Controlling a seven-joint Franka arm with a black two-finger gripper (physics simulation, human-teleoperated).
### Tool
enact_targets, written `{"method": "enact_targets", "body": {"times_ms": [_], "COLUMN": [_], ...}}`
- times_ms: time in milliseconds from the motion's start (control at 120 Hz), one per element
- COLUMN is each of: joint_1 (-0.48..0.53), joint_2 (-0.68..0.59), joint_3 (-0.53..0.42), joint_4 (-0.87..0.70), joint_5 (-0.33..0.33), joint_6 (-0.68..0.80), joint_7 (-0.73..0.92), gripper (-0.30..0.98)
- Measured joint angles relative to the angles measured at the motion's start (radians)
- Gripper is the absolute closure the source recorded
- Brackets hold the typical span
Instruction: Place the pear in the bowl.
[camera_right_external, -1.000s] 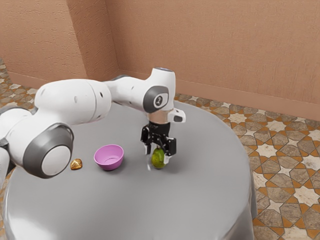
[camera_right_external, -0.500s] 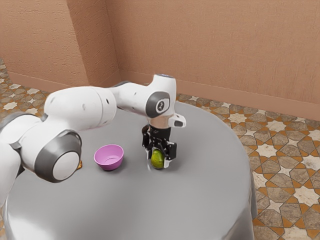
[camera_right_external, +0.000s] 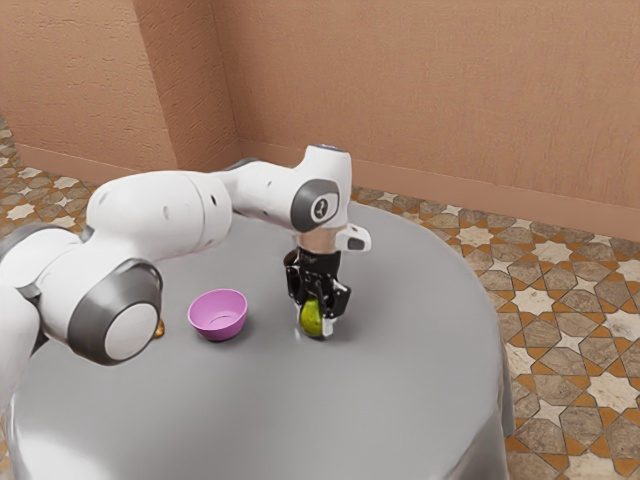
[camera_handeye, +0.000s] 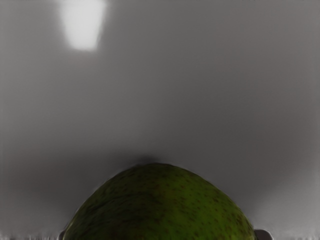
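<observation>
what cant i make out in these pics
- Most of the gold thing: exterior view, behind the arm
- Part of the pear: exterior view, behind the tool
- Rest of the pear: wrist view, cut off by lower edge
- Table's near rim: exterior view, cut off by lower edge

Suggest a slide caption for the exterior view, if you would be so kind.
Fingers closed on the pear, with the pink bowl standing on the gray table.
</observation>
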Motion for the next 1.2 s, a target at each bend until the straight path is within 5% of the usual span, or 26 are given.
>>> {"method": "enact_targets", "body": {"times_ms": [267,550,1000,1100,1200], "joint_1": [0.004,0.049,0.19,0.192,0.192], "joint_2": [-0.043,-0.191,-0.328,-0.329,-0.329], "joint_3": [0.012,0.014,0.013,0.013,0.014], "joint_4": [-0.008,-0.124,-0.338,-0.353,-0.361], "joint_5": [0.024,0.078,0.152,0.151,0.136], "joint_6": [-0.021,-0.031,-0.005,0.004,0.006], "joint_7": [-0.006,-0.015,-0.007,-0.004,0.001], "gripper": [0.71,0.8,0.79,0.67,0.35]}}
